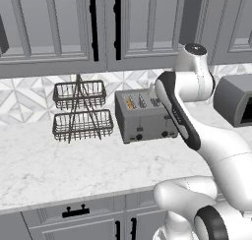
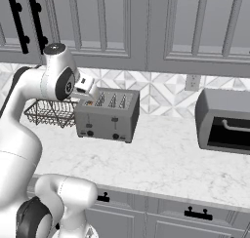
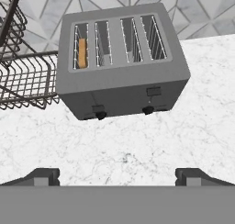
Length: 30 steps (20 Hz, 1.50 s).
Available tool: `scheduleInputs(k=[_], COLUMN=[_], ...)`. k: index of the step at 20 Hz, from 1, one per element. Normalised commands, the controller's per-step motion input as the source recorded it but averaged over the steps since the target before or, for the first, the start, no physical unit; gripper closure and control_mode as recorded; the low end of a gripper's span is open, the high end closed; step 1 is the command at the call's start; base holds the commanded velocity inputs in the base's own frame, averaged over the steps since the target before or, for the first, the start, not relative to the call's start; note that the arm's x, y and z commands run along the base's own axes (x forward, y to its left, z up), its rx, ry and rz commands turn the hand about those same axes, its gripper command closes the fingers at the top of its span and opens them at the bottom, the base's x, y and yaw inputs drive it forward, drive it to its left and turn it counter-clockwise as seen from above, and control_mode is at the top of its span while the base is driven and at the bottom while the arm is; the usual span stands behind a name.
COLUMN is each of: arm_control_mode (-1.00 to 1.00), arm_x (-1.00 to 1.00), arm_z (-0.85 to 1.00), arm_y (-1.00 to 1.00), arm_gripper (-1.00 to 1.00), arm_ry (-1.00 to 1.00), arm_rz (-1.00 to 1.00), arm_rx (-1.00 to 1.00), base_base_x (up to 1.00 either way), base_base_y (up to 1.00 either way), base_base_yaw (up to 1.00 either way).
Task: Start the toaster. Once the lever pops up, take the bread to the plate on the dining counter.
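Hovering wide open, the pincer point(image 3: 117, 175) faces the toaster point(image 3: 121, 62); bread point(image 3: 82, 53) stands in its leftmost slot.

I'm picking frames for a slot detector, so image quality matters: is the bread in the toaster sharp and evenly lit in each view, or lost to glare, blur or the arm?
Hand view: toaster sharp, flat even light, no glare, bread plain in the leftmost slot. Left base view: crisp, but the arm covers the toaster's right end. Right base view: crisp, the hand overlaps the slice's slot.
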Motion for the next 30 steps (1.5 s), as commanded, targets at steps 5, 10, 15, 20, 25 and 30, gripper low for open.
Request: scheduleInputs(k=[5,10,15,20,25,30], arm_control_mode=[-1.00,-1.00,-1.00,-1.00,-1.00,-1.00], arm_x=[0.00,0.00,0.00,0.00,0.00,0.00], arm_z=[0.00,0.00,0.00,0.00,0.00,0.00], arm_y=[0.00,0.00,0.00,0.00,0.00,0.00], arm_gripper=[-1.00,-1.00,-1.00,-1.00,-1.00,-1.00], arm_ry=[0.00,0.00,0.00,0.00,0.00,0.00], arm_rz=[0.00,0.00,0.00,0.00,0.00,0.00], arm_rx=[0.00,0.00,0.00,0.00,0.00,0.00], base_base_x=[0.00,0.00,0.00,0.00,0.00,0.00], base_base_y=[0.00,0.00,0.00,0.00,0.00,0.00], base_base_yaw=[0.00,0.00,0.00,0.00,0.00,0.00])
